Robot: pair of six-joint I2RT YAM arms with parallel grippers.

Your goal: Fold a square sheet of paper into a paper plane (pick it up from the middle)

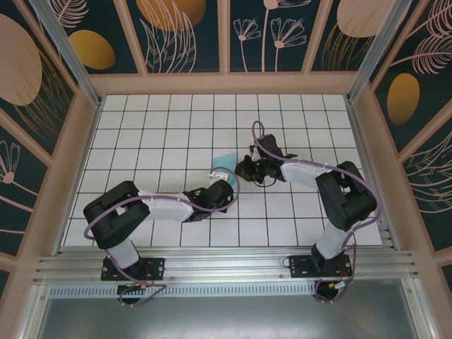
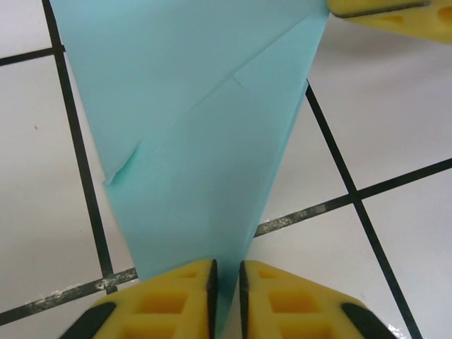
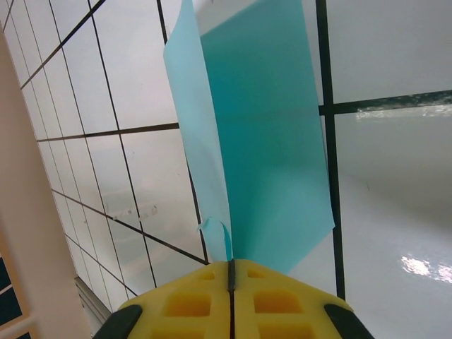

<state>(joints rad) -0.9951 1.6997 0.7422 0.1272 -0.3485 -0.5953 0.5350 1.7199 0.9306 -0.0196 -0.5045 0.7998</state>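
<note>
The paper plane (image 1: 226, 159) is light-turquoise paper folded into a tapering pointed shape, held up over the white grid table (image 1: 155, 127) between both grippers. In the left wrist view its narrow end (image 2: 191, 141) runs down into my left gripper (image 2: 226, 282). That gripper's yellow jaws stand only a narrow slit apart around the paper. In the right wrist view a creased edge and a wide flap (image 3: 268, 127) rise from my right gripper (image 3: 231, 272), whose jaws are pressed together on it. From above, the left gripper (image 1: 221, 171) and right gripper (image 1: 242, 168) nearly meet.
Pale wooden walls (image 1: 83, 134) fence the table on the left, back and right. An aluminium rail (image 1: 226, 265) runs along the near edge by the arm bases. A yellow fingertip of the right gripper (image 2: 381, 8) shows at the top right of the left wrist view.
</note>
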